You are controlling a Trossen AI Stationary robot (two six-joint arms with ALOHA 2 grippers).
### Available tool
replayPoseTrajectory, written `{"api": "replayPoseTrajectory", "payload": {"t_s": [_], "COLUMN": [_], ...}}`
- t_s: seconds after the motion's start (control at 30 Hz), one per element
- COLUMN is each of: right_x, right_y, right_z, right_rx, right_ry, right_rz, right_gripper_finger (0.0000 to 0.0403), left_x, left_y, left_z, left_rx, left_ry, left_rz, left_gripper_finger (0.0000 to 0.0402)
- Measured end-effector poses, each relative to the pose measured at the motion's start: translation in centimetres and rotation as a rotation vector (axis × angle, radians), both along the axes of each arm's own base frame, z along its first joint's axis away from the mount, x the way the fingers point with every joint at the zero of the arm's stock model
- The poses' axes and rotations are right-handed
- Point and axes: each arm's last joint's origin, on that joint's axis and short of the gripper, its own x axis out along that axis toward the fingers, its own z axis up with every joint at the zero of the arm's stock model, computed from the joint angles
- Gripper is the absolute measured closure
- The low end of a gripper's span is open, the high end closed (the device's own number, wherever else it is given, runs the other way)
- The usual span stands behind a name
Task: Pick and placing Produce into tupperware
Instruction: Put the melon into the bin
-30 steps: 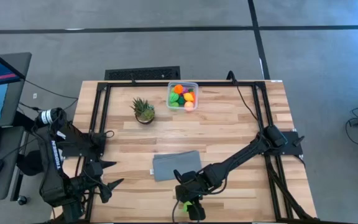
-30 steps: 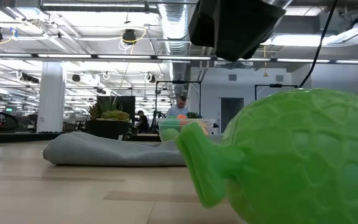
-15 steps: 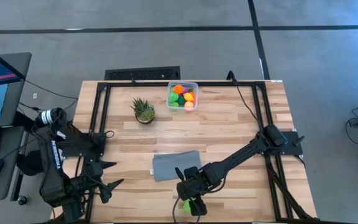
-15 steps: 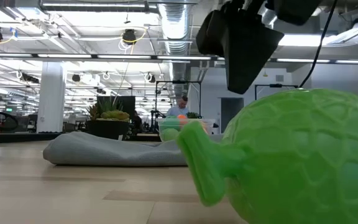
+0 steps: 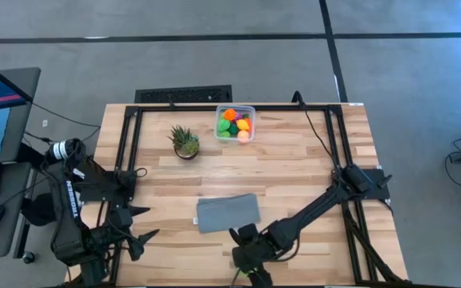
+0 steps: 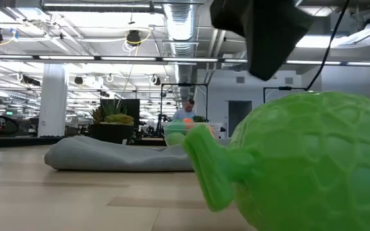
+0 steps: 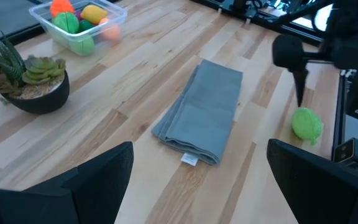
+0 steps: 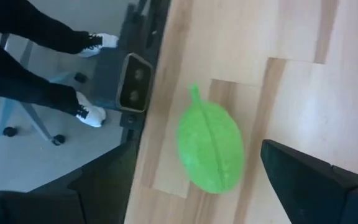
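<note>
A green toy fruit with a short stem (image 8: 210,149) lies on its side on the wood by the table's near edge; it fills the low view (image 6: 307,160). My right gripper (image 5: 249,260) hangs open above it, pointing down, with one finger on either side (image 8: 191,186) and neither touching it. The clear tupperware (image 5: 235,122) stands at the far edge with several orange, green, yellow and pink produce pieces in it (image 7: 79,25). My left gripper (image 7: 197,205) waits open at the near left corner.
A folded grey cloth (image 5: 227,213) lies just far-left of the right gripper. A spiky potted plant (image 5: 185,142) stands left of the tub. A small camera block (image 8: 135,90) sits at the near edge beside the fruit. A person's legs (image 8: 42,37) stand beyond that edge.
My right gripper has moved toward the table's near edge, from beside the grey cloth to over the green fruit, which it now covers in the high view. The fruit has stayed where it was.
</note>
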Motion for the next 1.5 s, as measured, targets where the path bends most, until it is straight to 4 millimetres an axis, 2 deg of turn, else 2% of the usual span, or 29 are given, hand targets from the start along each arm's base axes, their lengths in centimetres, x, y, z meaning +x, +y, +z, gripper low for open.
{"api": "replayPoseTrajectory", "payload": {"t_s": [0.2, 0.6, 0.77, 1.03, 1.5], "right_x": [-0.4, 0.2, 0.2, 0.0, 0.1], "right_y": [0.9, 0.6, 0.9, 1.8, 1.7], "right_z": [0.1, 0.2, -1.6, -2.0, -1.9], "right_rx": [-0.043, -0.064, -0.089, -0.078, -0.100], "right_ry": [-0.054, -0.108, -0.072, -0.085, -0.102], "right_rz": [-0.013, -0.044, -0.026, -0.013, 0.024], "right_gripper_finger": [0.0030, 0.0030, 0.0030, 0.0030, 0.0030], "left_x": [0.0, 0.0, 0.0, 0.0, 0.0], "left_y": [0.1, 0.1, 0.1, 0.1, 0.1], "left_z": [0.0, 0.0, 0.0, 0.0, 0.0], "left_rx": [0.017, 0.015, 0.010, 0.007, 0.010], "left_ry": [0.005, 0.005, 0.009, 0.013, 0.015], "left_rz": [0.000, 0.001, 0.002, 0.003, 0.004], "left_gripper_finger": [0.0042, 0.0042, 0.0042, 0.0042, 0.0042]}}
